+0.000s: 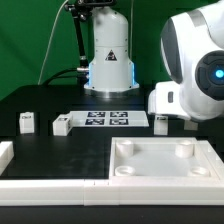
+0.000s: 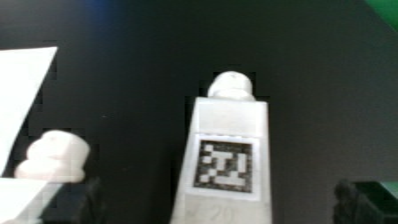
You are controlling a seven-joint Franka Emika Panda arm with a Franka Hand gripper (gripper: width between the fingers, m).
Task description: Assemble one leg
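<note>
In the wrist view a white leg (image 2: 228, 120) with a black-and-white tag (image 2: 226, 163) lies on the black table, lengthwise between my two dark fingers (image 2: 370, 200). My gripper (image 2: 214, 208) is open, and a gap shows on each side of the leg. A second leg (image 2: 54, 155) lies close beside the other finger. In the exterior view the arm (image 1: 195, 60) hangs over a leg (image 1: 160, 123) at the right, and its body hides the gripper. Two more legs (image 1: 27, 122) (image 1: 62, 124) lie at the left.
The large white tabletop (image 1: 130, 172) with round corner sockets lies at the front right. White border rails (image 1: 50, 185) run along the front left. The marker board (image 1: 108, 118) lies mid-table, in front of the robot base. A white sheet edge (image 2: 22, 80) shows in the wrist view.
</note>
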